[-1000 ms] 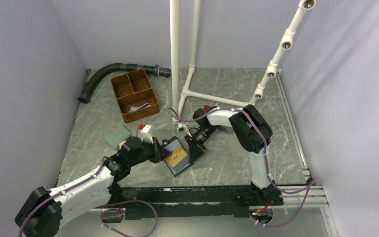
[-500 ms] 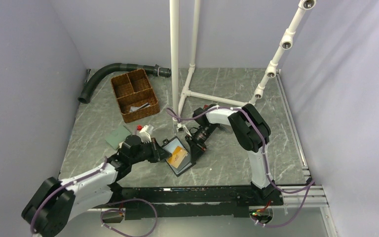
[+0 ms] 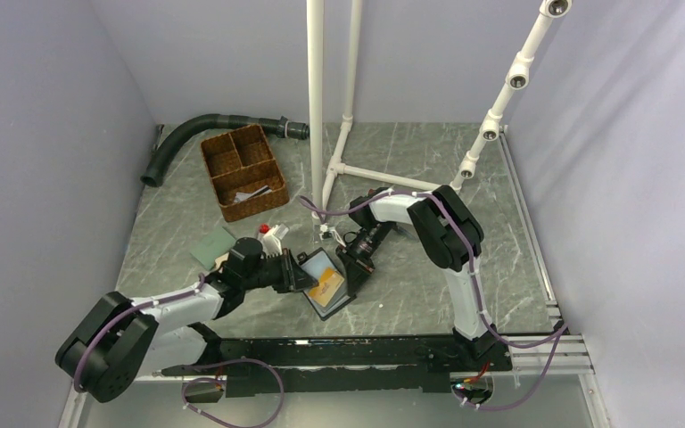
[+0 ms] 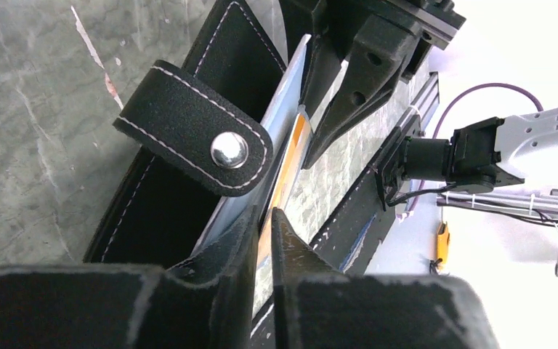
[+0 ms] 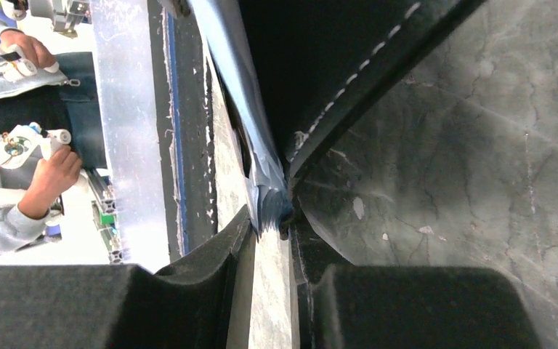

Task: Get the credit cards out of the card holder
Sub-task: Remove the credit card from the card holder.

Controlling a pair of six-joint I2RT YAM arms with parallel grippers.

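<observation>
The orange card lies face-up in the open card holder, which lies nearer my bases than the wicker basket and off to its right. My left gripper, clamped tight a second ago, has just eased to a narrow gap with the card's edge between the tips. I cannot tell whether it still bites. My right gripper stays pinched on the holder's light blue panel. By my reckoning the card isn't out yet.
</observation>
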